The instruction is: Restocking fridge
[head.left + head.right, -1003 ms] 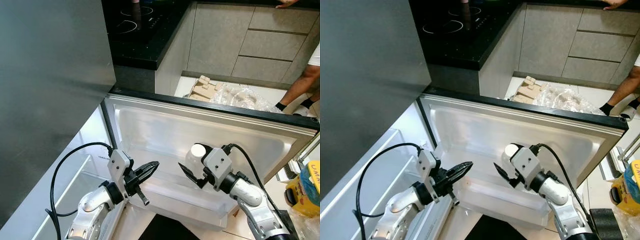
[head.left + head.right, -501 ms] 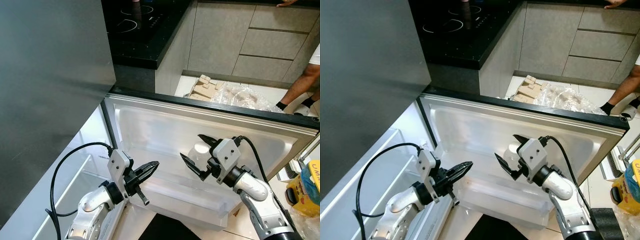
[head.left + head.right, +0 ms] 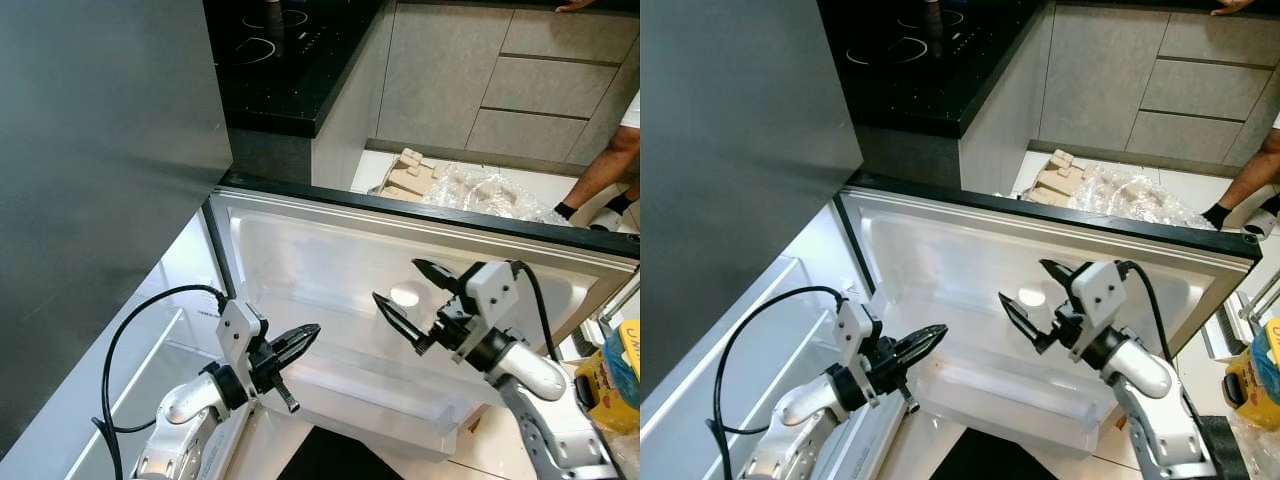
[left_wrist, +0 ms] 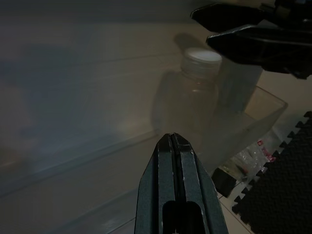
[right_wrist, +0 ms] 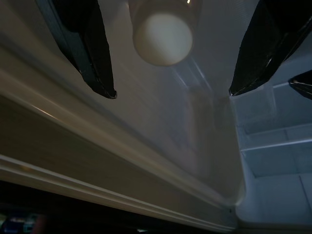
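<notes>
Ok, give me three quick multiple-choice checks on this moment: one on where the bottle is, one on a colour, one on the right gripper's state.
1. Where does the bottle stand?
A. On the black hob
B. In the fridge door shelf
C. On the floor by the cabinets

2. What colour is the bottle's cap?
A. White
B. Red
C. Blue

3. What is the state of the right gripper?
A. Shut on the bottle
B. Shut with nothing in it
C. Open, not gripping the bottle

Answers:
1. B, the head views show it upright in the clear shelf of the open fridge door.
2. A, the right wrist view looks straight at a white round cap.
3. C, its two black fingers are spread wide, each apart from the bottle, while the left gripper sits shut to the side.
</notes>
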Motion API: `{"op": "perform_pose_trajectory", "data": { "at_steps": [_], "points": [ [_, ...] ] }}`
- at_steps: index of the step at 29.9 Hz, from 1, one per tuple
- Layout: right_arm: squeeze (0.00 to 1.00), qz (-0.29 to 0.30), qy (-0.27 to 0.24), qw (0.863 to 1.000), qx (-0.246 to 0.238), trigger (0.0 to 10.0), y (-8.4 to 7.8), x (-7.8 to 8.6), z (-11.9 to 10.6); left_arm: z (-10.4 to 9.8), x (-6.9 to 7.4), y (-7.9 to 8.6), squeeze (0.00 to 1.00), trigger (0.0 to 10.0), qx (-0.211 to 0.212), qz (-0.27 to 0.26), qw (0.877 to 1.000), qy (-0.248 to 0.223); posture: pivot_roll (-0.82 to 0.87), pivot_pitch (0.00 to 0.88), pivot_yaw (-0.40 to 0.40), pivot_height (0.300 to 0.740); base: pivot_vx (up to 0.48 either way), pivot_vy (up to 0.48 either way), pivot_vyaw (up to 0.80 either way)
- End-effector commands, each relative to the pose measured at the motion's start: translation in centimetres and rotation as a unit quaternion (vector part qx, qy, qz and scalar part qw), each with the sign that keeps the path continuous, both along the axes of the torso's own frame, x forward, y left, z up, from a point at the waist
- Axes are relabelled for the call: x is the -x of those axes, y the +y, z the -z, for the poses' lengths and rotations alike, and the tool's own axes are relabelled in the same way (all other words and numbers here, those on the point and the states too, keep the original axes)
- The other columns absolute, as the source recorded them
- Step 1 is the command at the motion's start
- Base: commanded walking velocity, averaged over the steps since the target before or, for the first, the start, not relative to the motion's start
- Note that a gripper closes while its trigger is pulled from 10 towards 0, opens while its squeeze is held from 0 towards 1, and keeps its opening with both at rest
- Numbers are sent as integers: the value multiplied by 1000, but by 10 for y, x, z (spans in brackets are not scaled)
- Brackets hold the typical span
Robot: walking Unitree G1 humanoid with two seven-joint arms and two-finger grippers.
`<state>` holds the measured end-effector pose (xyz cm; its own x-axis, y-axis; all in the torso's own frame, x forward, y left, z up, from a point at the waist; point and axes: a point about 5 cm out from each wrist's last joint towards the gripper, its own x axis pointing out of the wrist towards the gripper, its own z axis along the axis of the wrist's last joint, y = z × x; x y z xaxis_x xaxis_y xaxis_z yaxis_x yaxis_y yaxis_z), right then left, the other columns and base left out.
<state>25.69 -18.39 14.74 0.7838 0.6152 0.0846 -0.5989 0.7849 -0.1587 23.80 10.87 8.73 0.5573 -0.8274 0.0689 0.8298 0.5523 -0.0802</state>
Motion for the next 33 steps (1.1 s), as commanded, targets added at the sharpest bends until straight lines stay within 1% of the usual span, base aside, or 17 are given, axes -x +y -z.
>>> {"op": "perform_pose_trajectory", "data": {
  "at_steps": [1, 9, 11, 12, 13, 18, 20, 21, 22, 23, 24, 25, 26, 27, 29, 30, 33],
  "points": [
    [0, -7, -3, 1000, 2, 10000, -5, 6, -8, 0, 2, 1, 0, 10000, 3, 4, 1000, 3, -155, 81, 46, 740, 0, 0, 0],
    [0, -34, 10, 999, 14, 10000, -6, 15, -14, 0, 2, 0, 0, 10000, 2, 9, 1000, 4, -158, 78, 51, 740, 0, 0, 0],
    [0, -47, 17, 999, -4, 10000, -7, 17, -19, 0, 2, 0, 0, 10000, 3, 11, 1000, 4, -158, 77, 52, 740, 0, 0, 0],
    [0, -47, 17, 999, -4, 10000, -7, 17, -19, 0, 2, 0, 0, 10000, 3, 11, 1000, 4, -158, 77, 52, 740, 0, 0, 0],
    [0, -60, 23, 998, -24, 10000, -7, 20, -24, 0, 2, 0, 0, 10000, 3, 13, 1000, 5, -159, 75, 52, 740, 0, 0, 0],
    [0, -93, 38, 993, -68, 10000, -4, 26, -32, 0, 3, -1, 0, 10000, 3, 21, 1000, 7, -157, 77, 52, 740, 0, 0, 0],
    [0, -103, 43, 989, -94, 10000, -3, 27, -37, 0, 4, -1, 0, 10000, 3, 22, 1000, 8, -157, 78, 52, 740, 0, 0, 0],
    [0, -120, 47, 985, -112, 10000, -1, 30, -40, 0, 4, -1, 0, 10000, 3, 25, 1000, 11, -157, 80, 52, 740, 0, 0, 0],
    [0, -120, 47, 985, -112, 10000, -1, 30, -40, 0, 4, -1, 0, 10000, 3, 25, 1000, 11, -157, 80, 52, 740, 0, 0, 0],
    [0, -141, 55, 980, -127, 10000, 2, 33, -42, 1, 5, -1, 0, 10000, 3, 28, 999, 15, -158, 81, 53, 740, 0, 0, 0],
    [0, -141, 55, 980, -127, 10000, 2, 33, -42, 1, 5, -1, 0, 10000, 3, 28, 999, 15, -158, 81, 53, 740, 0, 0, 0],
    [0, -164, 64, 975, -135, 10000, 5, 37, -43, 2, 6, -1, 0, 10000, 3, 31, 999, 19, -158, 80, 53, 740, 0, 0, 0],
    [0, -194, 80, 969, -134, 10000, 9, 43, -42, 3, 7, -2, 0, 10000, 2, 35, 999, 25, -158, 80, 53, 740, 0, 0, 0],
    [0, -194, 80, 969, -134, 10000, 9, 43, -42, 3, 7, -2, 0, 10000, 2, 35, 999, 25, -158, 80, 53, 740, 0, 0, 0],
    [0, -251, 133, 954, -92, 10000, 20, 58, -27, 7, 8, -1, 0, 10000, -2, 37, 999, 32, -158, 81, 53, 740, 0, 0, 0],
    [0, -251, 133, 954, -92, 10000, 20, 58, -27, 7, 8, -1, 0, 10000, -2, 37, 999, 32, -158, 81, 53, 740, 0, 0, 0],
    [0, -287, 200, 936, -48, 10000, 29, 70, -4, 8, 8, 0, 0, 10000, -5, 34, 999, 35, -154, 81, 51, 740, 0, 0, 0]
  ]
}}
